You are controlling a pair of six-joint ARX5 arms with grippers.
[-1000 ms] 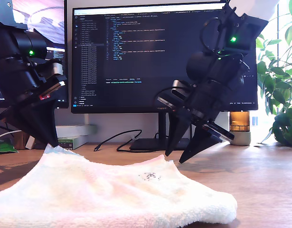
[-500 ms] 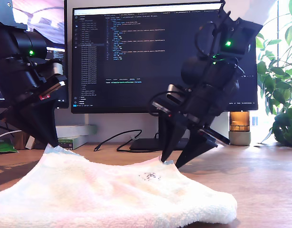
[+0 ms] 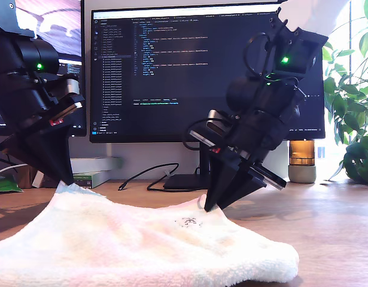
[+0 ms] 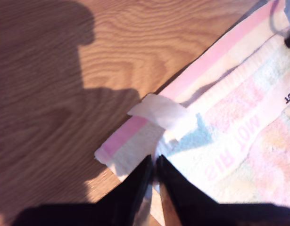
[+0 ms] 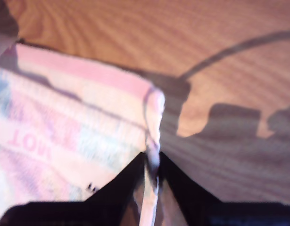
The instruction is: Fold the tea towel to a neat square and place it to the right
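Observation:
The tea towel [image 3: 142,245] lies spread and rumpled on the wooden desk [image 3: 333,227], white and fluffy, with a small dark figure [image 3: 188,222] printed on it. At the exterior view's left, my first gripper [image 3: 66,179] is shut on the towel's far corner. The first wrist view shows the fingertips [image 4: 145,165] pinching the towel [image 4: 229,141] by a white and pale-blue part, close to a white tag [image 4: 159,113]. At the exterior view's right, my second gripper [image 3: 210,207] is shut on the other far corner. In the second wrist view the jaws hold a pinched fold of towel [image 5: 64,132].
A monitor [image 3: 172,72] with code stands behind the towel, and a black cable [image 3: 148,176] loops at its foot. Boxes [image 3: 91,173] sit behind the first arm. A leafy plant [image 3: 354,119] and an amber jar [image 3: 302,158] stand at the exterior view's right.
My second gripper came down from above the desk with its jaws apart and closed on the towel's far corner. The first gripper stayed put on its corner.

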